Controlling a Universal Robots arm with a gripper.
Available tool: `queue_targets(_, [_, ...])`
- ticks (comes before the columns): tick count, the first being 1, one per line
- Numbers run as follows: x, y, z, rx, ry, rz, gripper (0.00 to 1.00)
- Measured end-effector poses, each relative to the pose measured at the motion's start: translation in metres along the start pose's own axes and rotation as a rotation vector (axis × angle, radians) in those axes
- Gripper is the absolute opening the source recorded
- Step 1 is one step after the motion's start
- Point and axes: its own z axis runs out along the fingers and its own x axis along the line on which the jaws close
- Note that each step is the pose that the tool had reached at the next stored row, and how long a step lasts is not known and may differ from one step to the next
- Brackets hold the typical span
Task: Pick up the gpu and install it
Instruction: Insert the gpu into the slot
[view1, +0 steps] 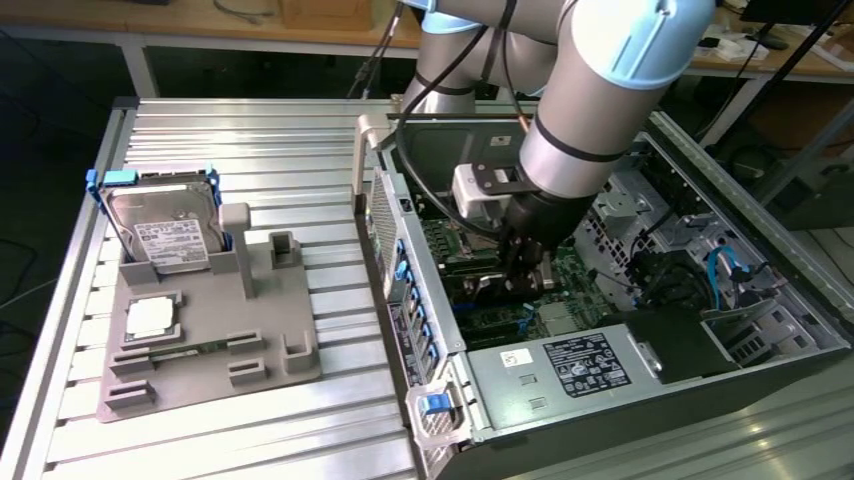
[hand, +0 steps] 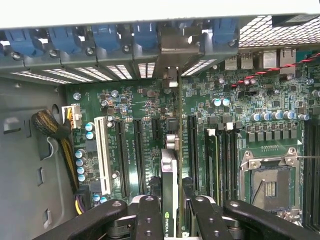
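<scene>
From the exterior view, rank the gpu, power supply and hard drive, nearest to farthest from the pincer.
1. gpu, clamped in the pincer, inside the case.
2. power supply, in the case, just below the pincer in that view.
3. hard drive, upright in the stand at the exterior view's left.

1 gpu (hand: 169, 172), 1 hard drive (view1: 167, 235), 1 case (view1: 378, 215)

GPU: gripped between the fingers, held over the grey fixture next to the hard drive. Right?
Not over the fixture. The fingers grip the gpu inside the computer case, above the motherboard, as the wrist view shows.
</scene>
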Motion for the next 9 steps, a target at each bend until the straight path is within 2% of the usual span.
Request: queue_targets(9, [-0.0001, 0.0002, 0.0011, -0.0014, -0.0019, -0.027, 0.27])
